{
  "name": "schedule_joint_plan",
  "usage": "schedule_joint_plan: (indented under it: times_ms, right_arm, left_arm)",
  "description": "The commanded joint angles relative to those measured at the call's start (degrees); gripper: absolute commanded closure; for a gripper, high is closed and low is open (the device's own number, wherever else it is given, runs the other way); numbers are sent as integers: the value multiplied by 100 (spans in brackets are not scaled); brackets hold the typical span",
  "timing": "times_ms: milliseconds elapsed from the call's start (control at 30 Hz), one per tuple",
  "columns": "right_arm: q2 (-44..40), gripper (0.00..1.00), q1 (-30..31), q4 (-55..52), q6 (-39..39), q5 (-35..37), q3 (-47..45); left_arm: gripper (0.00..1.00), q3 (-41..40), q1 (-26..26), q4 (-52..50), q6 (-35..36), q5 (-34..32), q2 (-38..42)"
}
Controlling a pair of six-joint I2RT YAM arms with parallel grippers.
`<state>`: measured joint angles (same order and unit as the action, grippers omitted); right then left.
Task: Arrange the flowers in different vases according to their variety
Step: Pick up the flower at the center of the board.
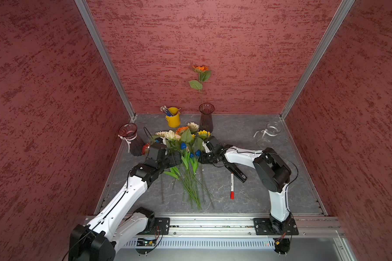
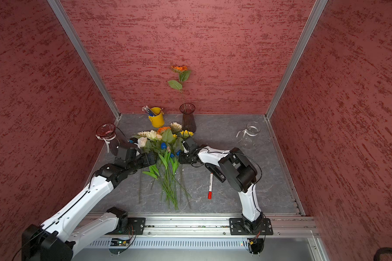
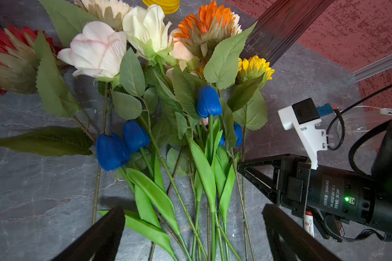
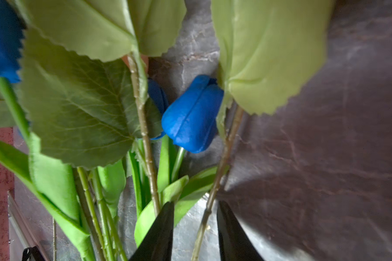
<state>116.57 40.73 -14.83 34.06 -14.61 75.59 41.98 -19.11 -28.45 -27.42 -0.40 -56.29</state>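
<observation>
Nearest to us, the cut ends of the flowers (image 1: 191, 194) fanned out over the grey desk (image 1: 247, 198), and a red marker (image 1: 232, 185) lay just beside them on the right-arm side, apart from the stems. Further in, the left gripper (image 3: 194, 209) hung over the green stalks with its jaws spread wide, released and touching nothing. Facing it from the other side of the bunch, the right gripper (image 4: 196, 201) had its jaws narrowly apart around one brownish stem (image 4: 222, 162). Desk showed on either side of that stem, so they were not clenched on it, though we could not tell which bloom the stem belonged to. A blue tulip (image 4: 190, 117) lay just beyond those tips. Past the tulips the heads lay heaped together: pale roses (image 3: 95, 52), a red sunflower (image 3: 7, 61), an orange one and a yellow one. Beside the heap, by the left wall, stood the dark flared vase (image 1: 129, 137) with its white ribbon. The small clear vase (image 1: 272, 131) sat well apart towards the right wall. Farthest back stood a yellow pen cup (image 1: 173, 119) and the dark ribbed vase (image 1: 206, 119), which held a single orange sunflower (image 1: 200, 68) upright against the rear wall.
</observation>
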Motion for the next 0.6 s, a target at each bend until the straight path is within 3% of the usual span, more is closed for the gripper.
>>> schedule_joint_plan:
  times_ms: [0, 167, 267, 567]
  right_arm:
    - [116, 66, -20, -99, -76, 228, 149]
    - [175, 76, -71, -68, -102, 207, 135]
    - [182, 99, -117, -71, -128, 80, 153]
    - [-647, 100, -138, -246, -24, 90, -79]
  left_arm:
    - [0, -14, 44, 137, -22, 80, -46]
    - [0, 12, 44, 124, -28, 85, -76]
    - [0, 17, 39, 95, -45, 119, -75]
    - [0, 170, 17, -187, -145, 224, 23]
